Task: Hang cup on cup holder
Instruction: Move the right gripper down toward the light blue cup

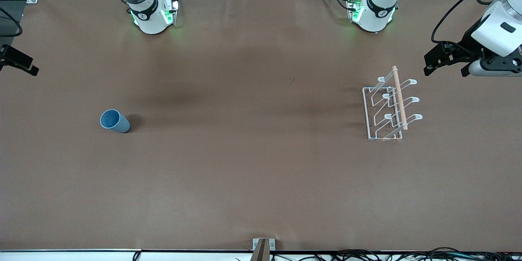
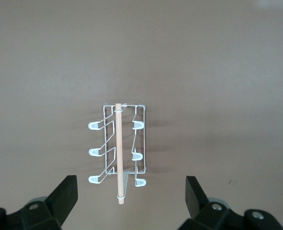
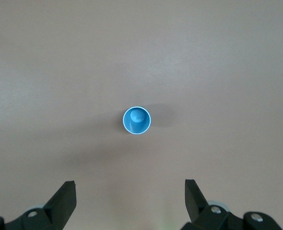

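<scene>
Brown table (image 1: 253,163) bears cup (image 1: 114,121) and cup holder (image 1: 390,106); both end effectors, left (image 2: 132,196) and right (image 3: 130,194), gape, empty.

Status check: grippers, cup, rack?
Left gripper open, above the rack. Right gripper open, above the cup. Cup upright on the table, untouched. Nothing between them.

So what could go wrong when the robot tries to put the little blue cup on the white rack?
The small light-blue plastic cup stands alone, toward the right arm's end of the brown table, so a clumsy pinch could tip it. It has no handle, so it might slip. The white wire rack with a wooden rod looks light; pushing the cup onto a prong might shove it.
</scene>
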